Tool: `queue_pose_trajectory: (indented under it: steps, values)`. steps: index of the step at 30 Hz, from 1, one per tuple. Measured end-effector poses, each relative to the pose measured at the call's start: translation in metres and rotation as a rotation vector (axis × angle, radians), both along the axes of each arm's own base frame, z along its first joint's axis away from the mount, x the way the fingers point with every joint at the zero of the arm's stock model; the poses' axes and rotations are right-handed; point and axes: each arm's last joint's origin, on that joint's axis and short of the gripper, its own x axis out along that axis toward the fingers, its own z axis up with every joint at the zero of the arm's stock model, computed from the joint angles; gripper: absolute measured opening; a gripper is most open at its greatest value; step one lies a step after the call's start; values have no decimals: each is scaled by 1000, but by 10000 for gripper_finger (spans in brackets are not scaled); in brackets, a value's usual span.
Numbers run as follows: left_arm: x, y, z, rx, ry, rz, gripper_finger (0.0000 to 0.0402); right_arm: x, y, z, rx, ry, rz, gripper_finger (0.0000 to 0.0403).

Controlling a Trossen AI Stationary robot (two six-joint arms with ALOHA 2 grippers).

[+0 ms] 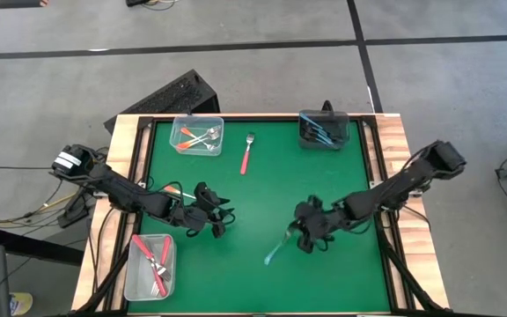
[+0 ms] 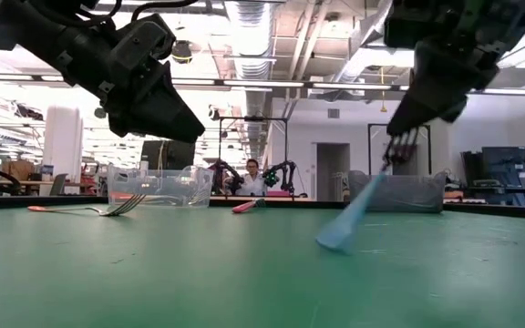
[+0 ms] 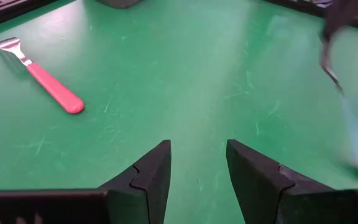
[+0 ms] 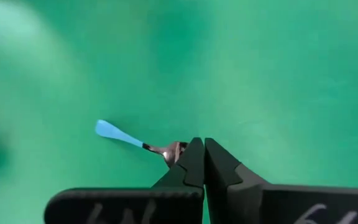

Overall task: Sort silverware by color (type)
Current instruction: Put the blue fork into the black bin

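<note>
My right gripper (image 1: 302,236) is shut on a light-blue-handled fork (image 1: 278,250) over the mat's near right part. My left gripper (image 3: 197,177) hovers open left of the middle (image 1: 216,224), with nothing between its fingers. A red-handled fork (image 1: 247,155) lies flat on the mat at the far middle. An orange-handled fork (image 2: 89,210) lies flat on the mat by my left arm. My right gripper pinches the fork's metal tine end (image 4: 171,152) between its two fingers, coming slanting down from above. The fork hangs tilted below the fingers, its blue handle (image 2: 349,219) sloping down toward the mat. I cannot tell whether the handle's tip (image 2: 334,242) touches the mat.
A clear bin (image 1: 196,135) with orange forks stands at the far left, a dark bin (image 1: 324,129) with blue forks at the far right, and a clear bin (image 1: 150,266) with red forks at the near left. Bare green mat (image 1: 262,202) lies between the grippers.
</note>
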Motion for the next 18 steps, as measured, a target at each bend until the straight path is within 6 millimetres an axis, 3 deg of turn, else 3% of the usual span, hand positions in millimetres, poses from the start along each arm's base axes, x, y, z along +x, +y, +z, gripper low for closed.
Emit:
queue_pose_trajectory:
  steps: [10,18]
  values:
    - [1,1,1,11,-7,-6,141,-33,-36,32,-195,-1,-203,11]
    - [2,5,1,27,-8,17,141,-44,-82,48,-261,8,-385,11]
